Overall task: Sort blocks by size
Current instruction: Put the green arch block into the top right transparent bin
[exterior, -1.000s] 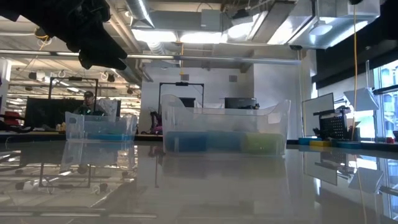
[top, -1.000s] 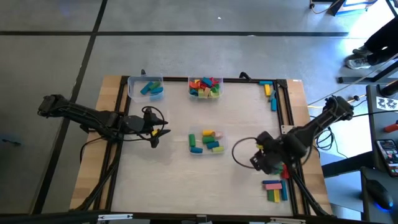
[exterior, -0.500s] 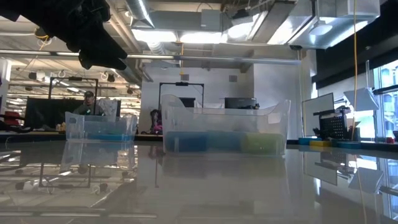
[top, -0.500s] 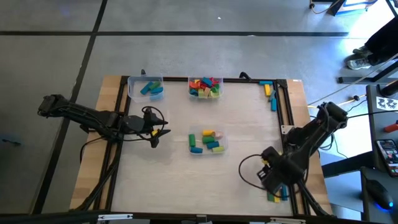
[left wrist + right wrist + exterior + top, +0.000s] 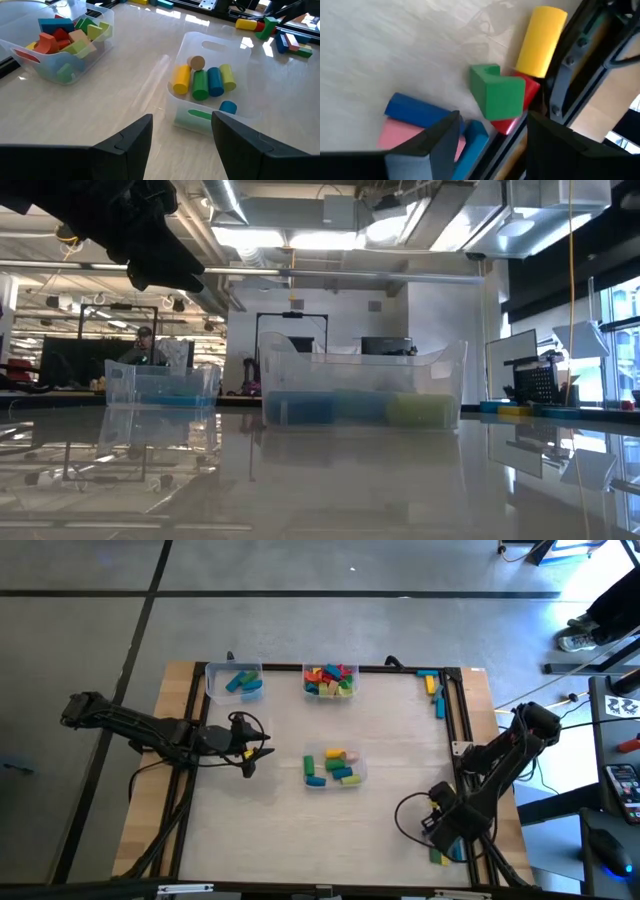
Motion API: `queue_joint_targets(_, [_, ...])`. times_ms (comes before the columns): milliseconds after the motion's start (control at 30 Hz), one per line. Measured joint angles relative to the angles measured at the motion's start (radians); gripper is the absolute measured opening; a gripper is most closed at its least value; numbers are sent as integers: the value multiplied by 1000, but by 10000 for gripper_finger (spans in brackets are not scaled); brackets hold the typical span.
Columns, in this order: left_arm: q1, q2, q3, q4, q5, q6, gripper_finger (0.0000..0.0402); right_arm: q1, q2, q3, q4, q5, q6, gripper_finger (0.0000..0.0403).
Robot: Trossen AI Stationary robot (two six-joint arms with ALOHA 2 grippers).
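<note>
Step in hand: pick-up approach. The right claw (image 5: 447,835), jaws apart and empty, hangs over a cluster of blocks (image 5: 485,107) at the tabletop's (image 5: 270,830) near right corner: green, red, yellow, blue, pink. The left claw (image 5: 262,752), also parted and empty, waits left of the middle tub (image 5: 334,768). Next move, in my judgement: descend, straddle one block, close without disturbing touching neighbours.

A dark arm (image 5: 130,235) hangs high over the glossy table (image 5: 320,480), with a small clear tub (image 5: 160,383) below it and a wider clear tub (image 5: 362,390) of blurred blue and green blocks (image 5: 350,409) off to its side.
</note>
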Motion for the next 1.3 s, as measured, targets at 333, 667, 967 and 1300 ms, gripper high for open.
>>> queue_joint_targets(333, [0,0,0,0,0,-1,198,-1,-32,-118,93,-6,-21,230])
queue_joint_targets(667, [0,0,0,0,0,-1,198,-1,-32,-213,228,0,-53,197])
queue_joint_targets(967, [0,0,0,0,0,-2,198,-1,-31,-208,250,0,-83,123])
queue_joint_targets(1300, [0,0,0,1,0,-2,198,-1,-31,-92,242,242,-125,131])
